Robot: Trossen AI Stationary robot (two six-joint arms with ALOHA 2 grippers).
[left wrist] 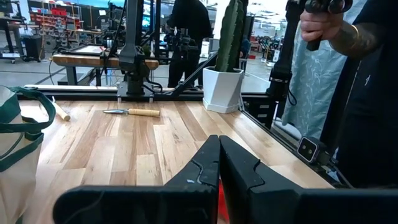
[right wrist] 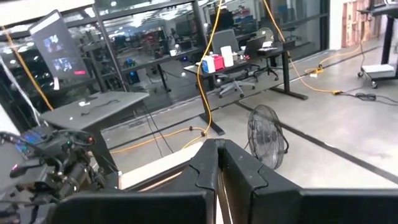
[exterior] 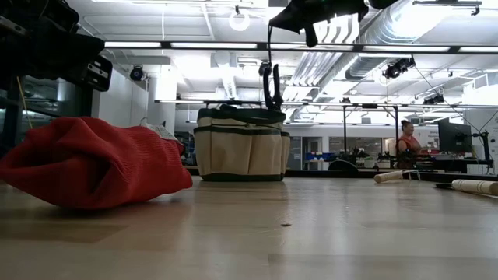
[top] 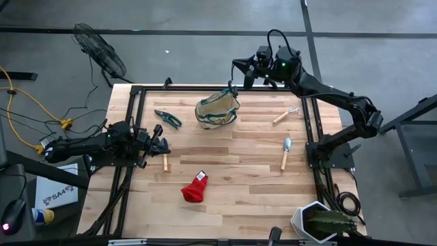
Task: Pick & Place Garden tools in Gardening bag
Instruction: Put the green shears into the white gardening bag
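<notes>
Your right claw (top: 235, 80), pinched on the dark shears (exterior: 271, 85), hangs over the gardening bag (top: 217, 111) to drop them in, while your left claw (top: 161, 147) waits closed, empty, by the worktop's (top: 239, 171) left edge.

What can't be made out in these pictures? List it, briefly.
- Inside of the gardening bag: low view, its own wall hides it.
- Head of the wooden-handled tool: high view, left hand covers it.
- Dark thing hanging over the bag: low view, backlit, unidentifiable.
- Wooden handle: low view, right edge cuts off its end.
</notes>
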